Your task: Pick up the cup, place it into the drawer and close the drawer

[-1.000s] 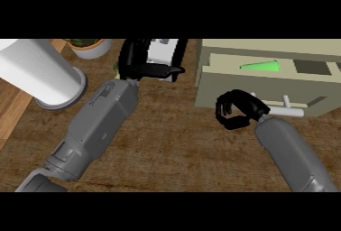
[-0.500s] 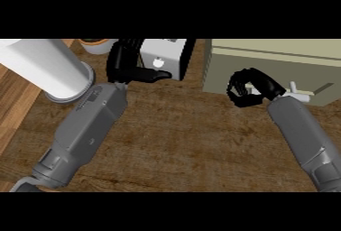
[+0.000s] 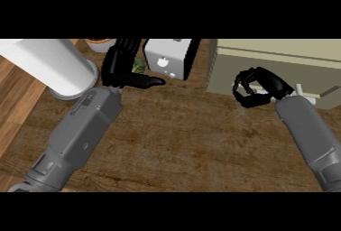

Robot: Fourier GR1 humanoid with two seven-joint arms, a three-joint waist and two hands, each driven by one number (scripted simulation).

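cup: out of sight in this view; where it lies cannot be told.
drawer [image 3: 279,67]: its beige front is just ahead of the right hand's curled fingers, with its pale handle [image 3: 299,88] just to that hand's right; whether it is fully shut cannot be told.
right hand [image 3: 256,88]: fingers curled in, nothing seen inside them.
left hand [image 3: 120,70]: fingers straight, thumb out to the right, holding nothing.
white box [image 3: 166,58]: just right of the left hand.
white cylinder [image 3: 50,67]: just left of the left hand.
counter [image 3: 186,135]: wood-grain top under both forearms.
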